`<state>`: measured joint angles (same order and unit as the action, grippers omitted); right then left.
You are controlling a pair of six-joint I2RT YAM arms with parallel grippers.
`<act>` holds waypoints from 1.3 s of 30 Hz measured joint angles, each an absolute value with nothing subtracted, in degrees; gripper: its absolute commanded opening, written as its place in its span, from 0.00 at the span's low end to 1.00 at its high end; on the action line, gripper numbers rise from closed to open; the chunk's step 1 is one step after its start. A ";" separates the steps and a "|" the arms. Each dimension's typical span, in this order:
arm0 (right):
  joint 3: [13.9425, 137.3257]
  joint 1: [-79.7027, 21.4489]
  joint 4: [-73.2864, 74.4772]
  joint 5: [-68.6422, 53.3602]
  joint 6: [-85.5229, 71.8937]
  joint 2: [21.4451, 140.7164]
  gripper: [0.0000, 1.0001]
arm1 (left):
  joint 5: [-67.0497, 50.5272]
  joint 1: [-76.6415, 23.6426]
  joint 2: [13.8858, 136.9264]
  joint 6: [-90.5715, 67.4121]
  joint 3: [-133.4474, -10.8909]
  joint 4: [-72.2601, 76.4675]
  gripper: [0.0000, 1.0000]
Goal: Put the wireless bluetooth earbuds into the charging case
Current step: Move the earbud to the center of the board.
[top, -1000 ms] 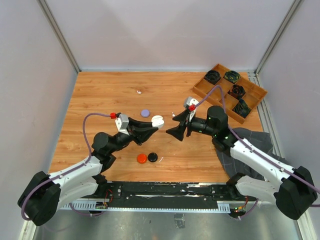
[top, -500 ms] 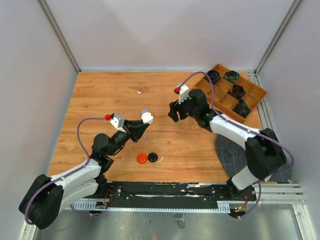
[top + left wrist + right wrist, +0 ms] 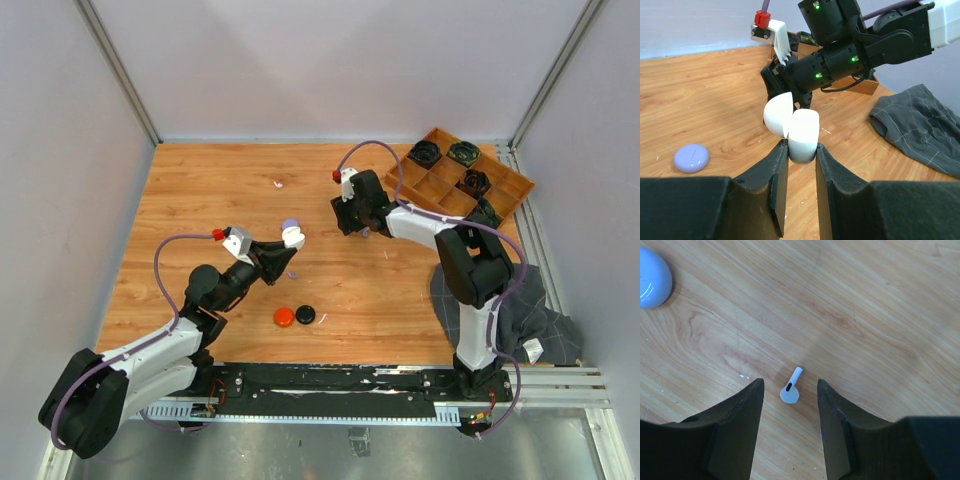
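We see left gripper (image 3: 801, 149) pinching open white plastic charging case (image 3: 803, 131); right gripper (image 3: 790, 384) spread around small white stemmed earbud (image 3: 789, 393), just beyond that case.

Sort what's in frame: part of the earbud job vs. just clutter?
Job: white earbud, flanked by the open right gripper; open white charging case, held in the left gripper.
Lying about: purple puck, red-orange puck, black puck, wooden tray, coiled black bundles, dark cloth.
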<state>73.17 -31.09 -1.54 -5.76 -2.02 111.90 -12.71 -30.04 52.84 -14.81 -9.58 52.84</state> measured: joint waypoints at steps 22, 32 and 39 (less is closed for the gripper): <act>79.07 -31.14 6.61 -6.94 -1.26 117.23 0.10 | -14.15 -29.80 52.10 -14.37 -9.98 49.47 0.00; 73.14 -35.62 13.30 -9.21 3.14 111.22 0.12 | -15.11 -29.78 47.79 -14.04 -10.50 45.21 0.00; 65.95 -42.72 18.35 -9.91 5.43 104.79 0.17 | -15.29 -29.78 42.28 -13.78 -10.81 41.43 0.00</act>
<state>65.95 -42.72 18.35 -9.91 5.43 104.79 -15.29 -29.78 42.28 -13.78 -10.81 41.43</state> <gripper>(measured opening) 0.149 0.288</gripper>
